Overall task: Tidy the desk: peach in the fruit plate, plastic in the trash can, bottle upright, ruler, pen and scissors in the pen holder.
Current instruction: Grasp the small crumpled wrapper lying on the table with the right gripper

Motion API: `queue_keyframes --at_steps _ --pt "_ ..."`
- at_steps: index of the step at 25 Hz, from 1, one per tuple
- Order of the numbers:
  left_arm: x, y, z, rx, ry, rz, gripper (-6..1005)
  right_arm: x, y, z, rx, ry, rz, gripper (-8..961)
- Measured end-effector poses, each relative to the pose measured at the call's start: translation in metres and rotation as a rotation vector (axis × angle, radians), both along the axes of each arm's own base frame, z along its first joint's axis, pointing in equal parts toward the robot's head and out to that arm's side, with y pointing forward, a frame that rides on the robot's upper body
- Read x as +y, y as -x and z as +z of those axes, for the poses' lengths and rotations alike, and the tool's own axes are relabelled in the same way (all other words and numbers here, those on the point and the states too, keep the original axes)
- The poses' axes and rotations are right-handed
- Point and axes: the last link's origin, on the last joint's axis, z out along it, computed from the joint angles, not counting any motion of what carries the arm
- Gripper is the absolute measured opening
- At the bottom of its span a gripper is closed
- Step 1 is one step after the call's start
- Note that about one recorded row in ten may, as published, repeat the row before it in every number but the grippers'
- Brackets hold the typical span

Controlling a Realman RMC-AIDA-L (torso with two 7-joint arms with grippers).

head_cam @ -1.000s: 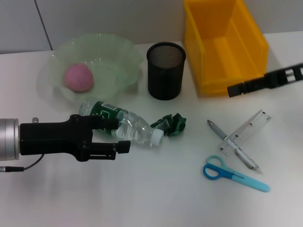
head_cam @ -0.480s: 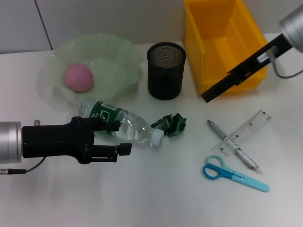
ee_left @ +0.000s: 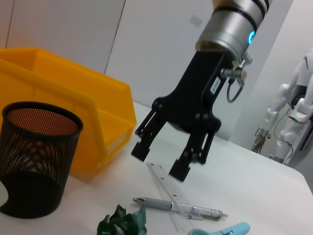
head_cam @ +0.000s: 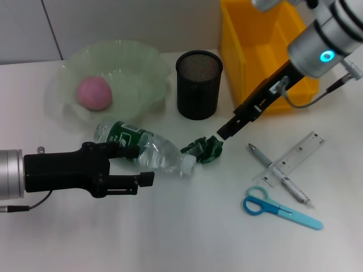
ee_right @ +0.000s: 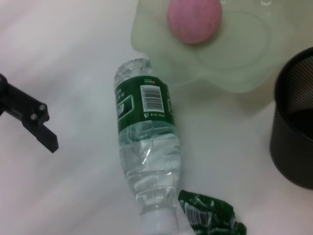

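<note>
A white desk (head_cam: 187,238) carries the clutter. The right gripper (ee_left: 161,159) hangs with fingers spread just above the green plastic (head_cam: 205,148), right of the lying bottle (head_cam: 148,148). The left gripper (head_cam: 140,164) sits with fingers apart in the air beside the bottle. The peach (head_cam: 94,93) lies in the plate (head_cam: 136,68) at far left, the holder (head_cam: 198,85) and yellow bin (head_cam: 266,51) further right. Pen (head_cam: 279,174), ruler (head_cam: 296,156) and scissors (head_cam: 281,208) lie near right.

Right gripper (head_cam: 222,131) now beside plastic (head_cam: 205,149)
</note>
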Motion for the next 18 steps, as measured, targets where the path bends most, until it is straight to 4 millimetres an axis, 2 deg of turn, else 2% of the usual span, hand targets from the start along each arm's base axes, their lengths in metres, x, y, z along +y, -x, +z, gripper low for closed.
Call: queue_keyframes --at_steps 2,7,12,18 --pt "0.001 0.001 0.0 0.002 -0.005 0.004 813 -0.001 -0.001 -0.013 0.0 -0.009 0.048 831" --pt "0.001 0.001 0.0 0.004 -0.007 0.007 813 -0.002 -0.006 -0.031 -0.013 -0.028 0.108 831" --pt "0.0 0.002 0.0 0.004 -0.007 0.009 813 -0.002 -0.013 -0.045 -0.037 -0.045 0.143 831" --pt "0.0 0.002 0.0 0.005 -0.008 0.01 813 -0.001 -0.016 -0.051 -0.043 -0.057 0.153 831"
